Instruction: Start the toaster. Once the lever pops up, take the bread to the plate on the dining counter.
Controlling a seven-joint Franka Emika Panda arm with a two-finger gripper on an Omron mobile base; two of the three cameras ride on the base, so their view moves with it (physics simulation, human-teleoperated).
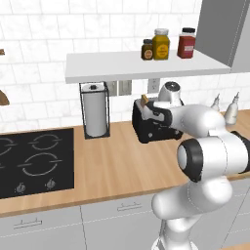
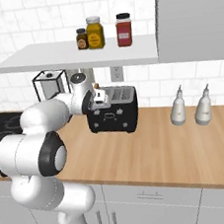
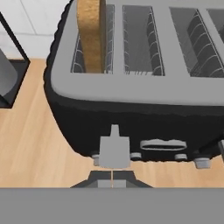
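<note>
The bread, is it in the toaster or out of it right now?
In. The bread stands upright in the leftmost slot of the toaster, its top edge rising above the silver top.

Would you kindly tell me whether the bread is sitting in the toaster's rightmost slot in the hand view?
No, the bread stands in the leftmost slot of the toaster; the other slots are empty.

It was a home kitchen — white tiled wall (image 1: 39, 34), a wooden counter (image 1: 112, 161) with a black hob (image 1: 34, 161), a paper-towel roll (image 1: 94, 114), a toaster (image 2: 115, 111), jars (image 2: 95, 32) on a shelf (image 1: 141, 66), and two bottles (image 2: 178, 110) — possibly condiments.
</note>
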